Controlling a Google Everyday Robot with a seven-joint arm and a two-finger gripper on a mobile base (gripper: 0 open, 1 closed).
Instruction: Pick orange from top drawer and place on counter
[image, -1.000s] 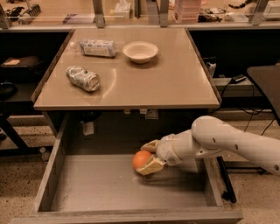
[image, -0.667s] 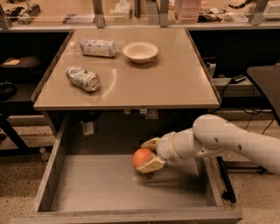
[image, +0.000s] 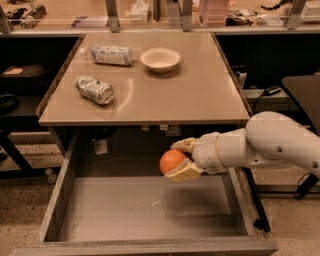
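The orange (image: 171, 161) is held between the two tan fingers of my gripper (image: 181, 159), which reaches in from the right on a white arm. The gripper is shut on the orange and holds it above the back of the open top drawer (image: 140, 210), just below the front edge of the counter (image: 200, 90). The drawer's grey bottom shows nothing else lying on it.
On the counter stand a white bowl (image: 160, 59), a crushed silver can (image: 95, 90) on its side and a plastic bottle (image: 111, 54) lying down at the back left. Dark shelving and cables flank the counter on both sides.
The gripper has lifted the orange up off the drawer bottom and it now sits higher, closer to the counter's front edge.
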